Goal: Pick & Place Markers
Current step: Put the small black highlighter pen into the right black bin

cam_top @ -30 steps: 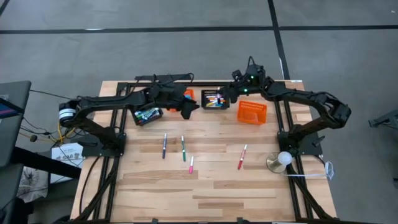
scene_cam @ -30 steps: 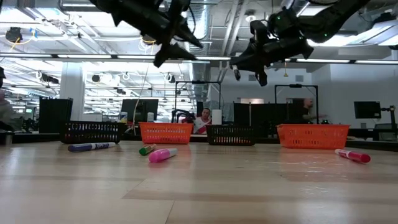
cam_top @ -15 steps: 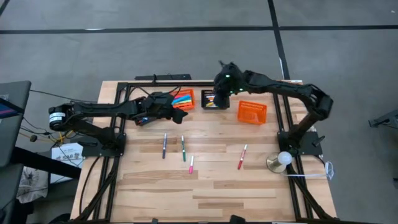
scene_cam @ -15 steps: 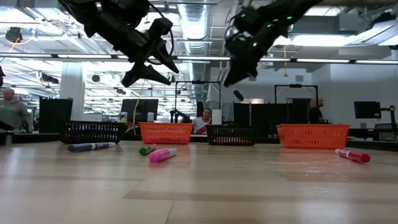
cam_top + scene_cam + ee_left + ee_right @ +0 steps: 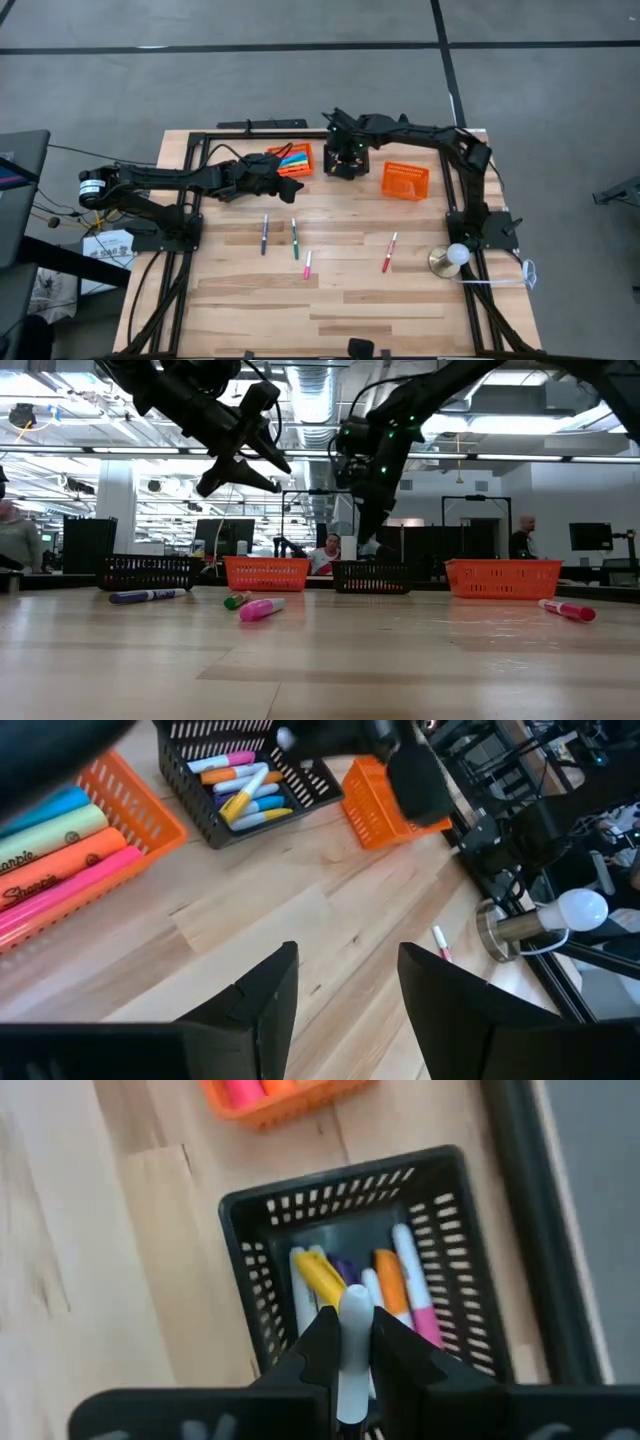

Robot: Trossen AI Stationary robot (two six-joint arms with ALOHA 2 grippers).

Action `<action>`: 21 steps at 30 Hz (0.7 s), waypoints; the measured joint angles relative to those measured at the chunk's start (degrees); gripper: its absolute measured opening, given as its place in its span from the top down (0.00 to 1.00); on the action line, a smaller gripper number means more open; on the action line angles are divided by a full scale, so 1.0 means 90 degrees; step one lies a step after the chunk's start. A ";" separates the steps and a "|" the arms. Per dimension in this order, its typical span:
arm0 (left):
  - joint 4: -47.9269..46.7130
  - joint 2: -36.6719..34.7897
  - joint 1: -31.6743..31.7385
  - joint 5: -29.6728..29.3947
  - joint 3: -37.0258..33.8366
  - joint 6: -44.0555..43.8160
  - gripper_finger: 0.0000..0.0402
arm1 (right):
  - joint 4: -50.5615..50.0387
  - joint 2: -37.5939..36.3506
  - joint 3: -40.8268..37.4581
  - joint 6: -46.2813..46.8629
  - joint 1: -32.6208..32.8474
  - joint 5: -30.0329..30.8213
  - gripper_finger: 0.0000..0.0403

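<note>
While its jaws pinch a marker, the right gripper hovers over a black basket.

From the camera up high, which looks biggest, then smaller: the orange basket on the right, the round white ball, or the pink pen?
1. Orange basket: clearly biggest.
2. White ball.
3. Pink pen: thinnest; as long as the ball is wide, so those two are close.

The table was pale wood in jointed planks, smooth with a soft sheen; the baskets, two black and two orange, looked like perforated plastic mesh; the markers had smooth, slightly glossy plastic barrels; the left gripper had matt dark fingers; the frame rails looked like black metal; a round base was brushed metal.
</note>
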 joint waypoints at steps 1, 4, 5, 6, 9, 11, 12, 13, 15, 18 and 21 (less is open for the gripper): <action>0.0014 0.0000 0.0000 0.0000 0.0000 0.0000 0.57 | -0.0061 0.0084 0.0040 0.0000 0.0007 0.0001 0.93; 0.0033 0.0002 0.0000 -0.0003 0.0000 0.0000 0.57 | -0.0144 0.0264 0.0079 0.0000 0.0007 -0.0045 0.93; 0.0045 0.0002 0.0000 -0.0018 0.0000 0.0000 0.57 | -0.0126 0.0304 0.0081 0.0002 0.0007 -0.0046 0.92; 0.0053 0.0002 0.0000 -0.0026 0.0000 0.0001 0.57 | -0.0147 0.0339 0.0082 0.0002 0.0007 -0.0045 0.91; 0.0057 0.0002 0.0000 -0.0080 0.0000 0.0000 0.57 | -0.0223 0.0379 0.0082 0.0001 0.0004 -0.0039 0.89; 0.0059 0.0005 0.0000 -0.0126 0.0000 0.0000 0.57 | -0.0180 0.0379 0.0086 0.0000 0.0004 -0.0039 0.88; 0.0063 0.0005 0.0000 -0.0135 0.0000 0.0000 0.57 | -0.0177 0.0379 0.0086 0.0000 0.0004 -0.0040 0.88; 0.0077 0.0005 0.0000 -0.0138 0.0000 0.0001 0.57 | -0.0181 0.0378 0.0086 0.0000 0.0002 -0.0042 0.88; 0.0101 0.0005 0.0000 -0.0138 0.0002 0.0000 0.57 | -0.0185 0.0372 0.0086 0.0000 -0.0003 -0.0041 0.88; 0.0104 0.0005 0.0000 -0.0138 0.0002 0.0000 0.57 | -0.0210 0.0369 0.0086 -0.0002 -0.0003 -0.0039 0.88; 0.0108 0.0005 0.0000 -0.0138 0.0002 0.0000 0.57 | -0.0208 0.0369 0.0086 -0.0005 -0.0006 -0.0039 0.87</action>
